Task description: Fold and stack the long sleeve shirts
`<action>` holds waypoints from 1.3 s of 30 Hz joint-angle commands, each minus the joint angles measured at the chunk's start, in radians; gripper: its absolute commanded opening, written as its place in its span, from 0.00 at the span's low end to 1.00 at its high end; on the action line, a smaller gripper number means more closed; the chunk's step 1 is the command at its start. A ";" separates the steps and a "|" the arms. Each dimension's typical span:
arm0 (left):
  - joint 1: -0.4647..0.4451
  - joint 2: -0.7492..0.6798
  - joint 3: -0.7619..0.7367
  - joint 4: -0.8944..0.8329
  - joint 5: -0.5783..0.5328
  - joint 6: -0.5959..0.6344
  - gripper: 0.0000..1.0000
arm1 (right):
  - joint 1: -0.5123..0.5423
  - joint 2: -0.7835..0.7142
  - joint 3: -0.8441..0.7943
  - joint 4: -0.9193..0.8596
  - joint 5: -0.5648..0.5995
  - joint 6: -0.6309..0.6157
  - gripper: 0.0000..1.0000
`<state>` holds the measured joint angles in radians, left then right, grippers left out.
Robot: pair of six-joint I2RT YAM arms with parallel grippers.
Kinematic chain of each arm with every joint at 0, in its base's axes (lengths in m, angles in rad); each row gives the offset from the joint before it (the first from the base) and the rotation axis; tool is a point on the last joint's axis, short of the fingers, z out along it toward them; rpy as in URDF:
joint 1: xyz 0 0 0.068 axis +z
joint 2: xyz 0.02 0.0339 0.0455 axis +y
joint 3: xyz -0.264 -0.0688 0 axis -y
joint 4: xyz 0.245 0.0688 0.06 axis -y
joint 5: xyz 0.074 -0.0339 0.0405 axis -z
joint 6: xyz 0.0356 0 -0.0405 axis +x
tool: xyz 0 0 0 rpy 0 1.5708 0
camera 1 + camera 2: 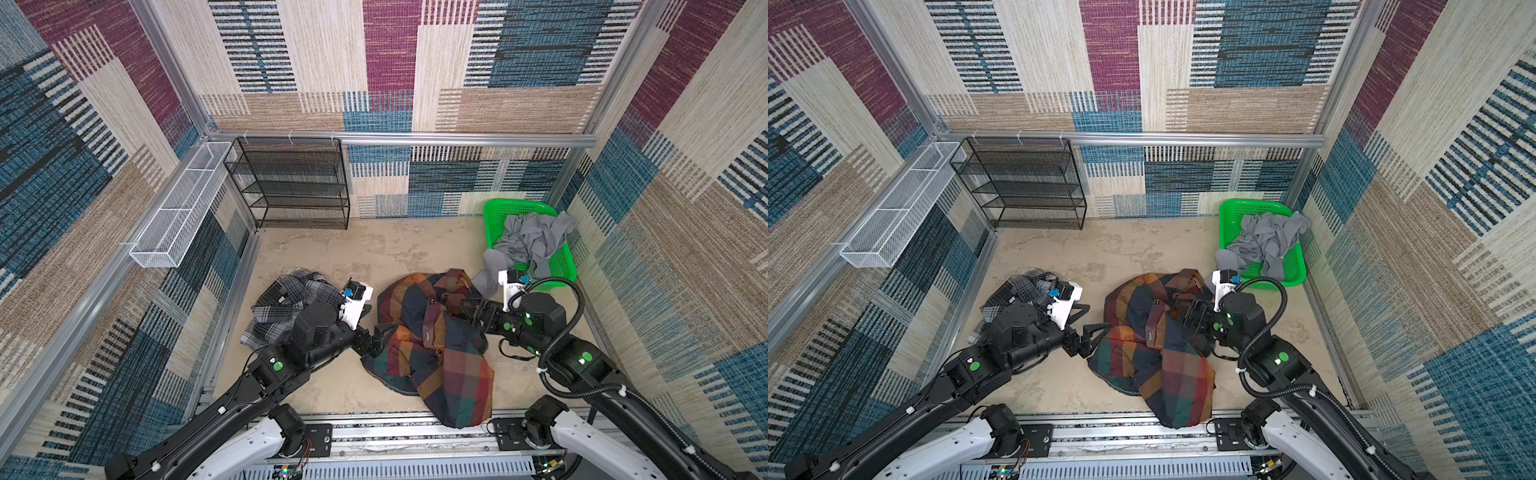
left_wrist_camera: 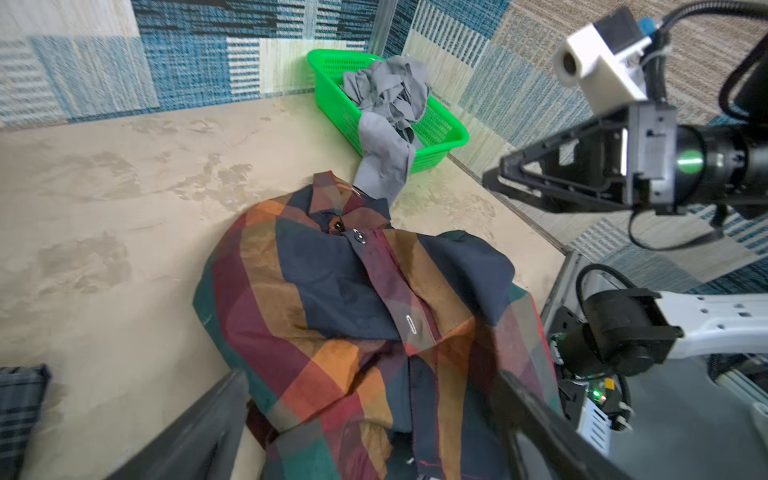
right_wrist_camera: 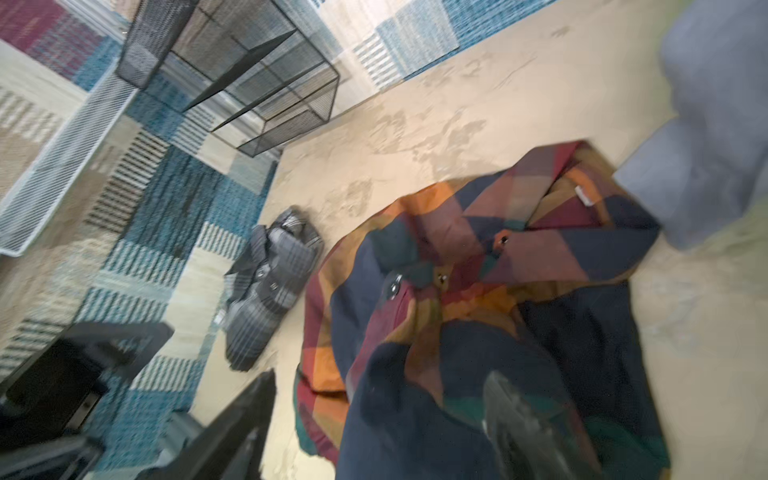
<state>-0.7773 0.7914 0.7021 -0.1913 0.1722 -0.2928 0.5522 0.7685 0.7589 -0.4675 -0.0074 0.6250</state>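
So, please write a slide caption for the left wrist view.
Crumpled multicolour plaid shirt on the table, grey cloth spilling from a green basket beyond it.

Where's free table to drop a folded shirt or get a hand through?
Widest: bare table between black mesh shelf and both shirts. Smaller: front patch between left arm and colourful plaid shirt. Crowded: left gripper fills the gap beside grey plaid shirt; grey garment spills from green basket to the colourful collar.
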 commanded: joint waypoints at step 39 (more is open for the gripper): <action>-0.407 -0.024 -0.085 -0.041 -0.103 -0.191 0.99 | -0.288 0.318 -0.066 0.200 -0.231 -0.084 0.78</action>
<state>-1.1095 0.7055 0.6113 -0.3199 0.2031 -0.4835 0.3012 1.0870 0.7170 -0.2184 -0.2855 0.6456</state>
